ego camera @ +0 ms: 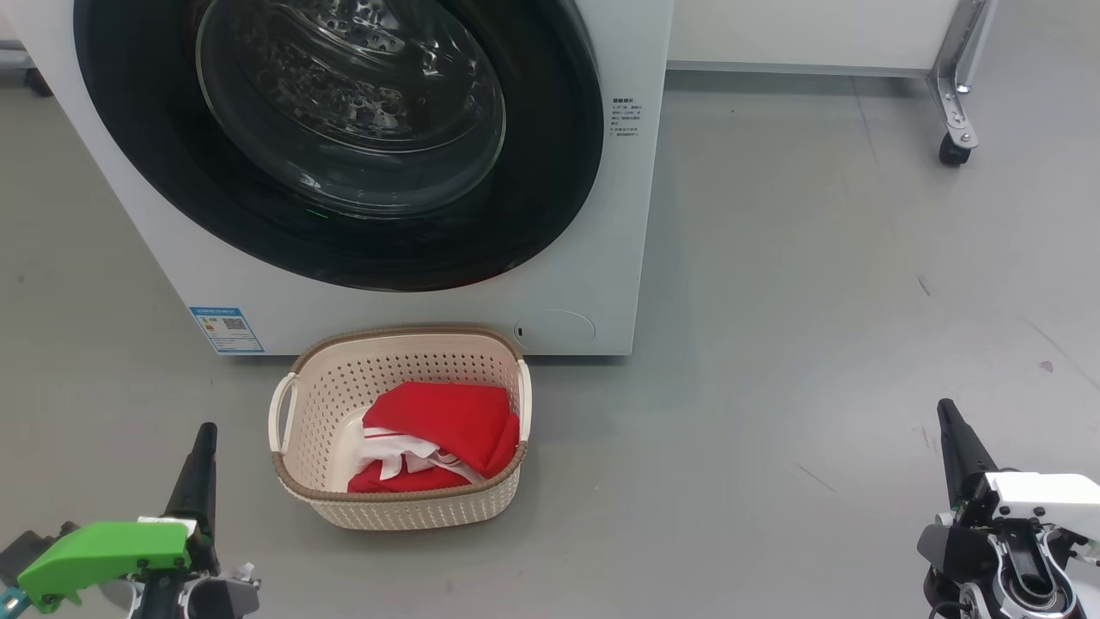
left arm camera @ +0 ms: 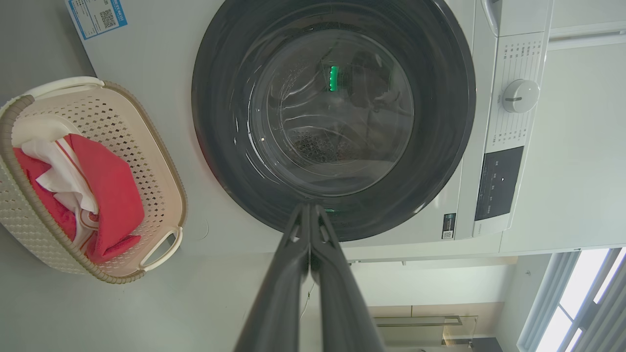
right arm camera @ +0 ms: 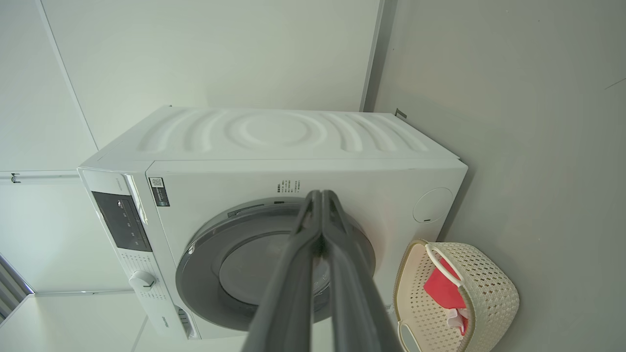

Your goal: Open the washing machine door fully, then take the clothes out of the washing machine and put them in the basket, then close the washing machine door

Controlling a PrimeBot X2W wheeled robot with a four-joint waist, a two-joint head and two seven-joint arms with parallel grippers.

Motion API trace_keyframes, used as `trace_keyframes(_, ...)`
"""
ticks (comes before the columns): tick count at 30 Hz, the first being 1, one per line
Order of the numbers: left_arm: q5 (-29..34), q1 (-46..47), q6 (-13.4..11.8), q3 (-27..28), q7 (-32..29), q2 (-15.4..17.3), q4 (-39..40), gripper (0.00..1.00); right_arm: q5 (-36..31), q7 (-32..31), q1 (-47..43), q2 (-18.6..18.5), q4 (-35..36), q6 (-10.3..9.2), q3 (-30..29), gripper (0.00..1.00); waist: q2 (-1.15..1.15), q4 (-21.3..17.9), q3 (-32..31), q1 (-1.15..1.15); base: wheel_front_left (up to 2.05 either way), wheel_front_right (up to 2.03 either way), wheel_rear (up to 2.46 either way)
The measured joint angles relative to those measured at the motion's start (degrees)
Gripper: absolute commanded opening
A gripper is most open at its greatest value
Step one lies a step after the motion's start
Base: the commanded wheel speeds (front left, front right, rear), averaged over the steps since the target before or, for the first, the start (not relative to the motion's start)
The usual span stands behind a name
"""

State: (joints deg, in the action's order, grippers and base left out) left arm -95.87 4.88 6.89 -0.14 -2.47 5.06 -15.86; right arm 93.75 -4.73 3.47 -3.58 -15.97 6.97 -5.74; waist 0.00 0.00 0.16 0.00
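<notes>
The white washing machine (ego camera: pixel 593 249) stands ahead, and its round black-rimmed door (ego camera: pixel 550 155) lies flat against the front, shut. On the floor just before it sits the cream basket (ego camera: pixel 400 507), with the red and white clothes (ego camera: pixel 447 430) lying inside. Low at the left my left gripper (ego camera: pixel 204 438) is shut and holds nothing, a short way left of the basket. Far off at the lower right my right gripper (ego camera: pixel 945 413) is shut and holds nothing too. The left wrist view looks along shut fingers (left arm camera: pixel 293 254) at the door (left arm camera: pixel 450 122) and the basket (left arm camera: pixel 161 161).
A blue label sticker (ego camera: pixel 227 329) marks the machine's lower left corner. A metal frame leg on a caster (ego camera: pixel 956 148) stands at the back right. Grey floor (ego camera: pixel 816 344) stretches open to the right of the machine and basket.
</notes>
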Motion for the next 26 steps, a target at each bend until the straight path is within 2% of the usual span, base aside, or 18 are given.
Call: trace_keyframes(26, 0.0, 0.0, 0.0, 0.1, -0.1, -0.1, 0.1, 0.0, 0.0, 0.0, 0.0, 0.0, 0.0, 0.0, -0.1, 0.0, 0.0, 0.0, 0.0, 0.0, 0.0, 0.0, 0.0)
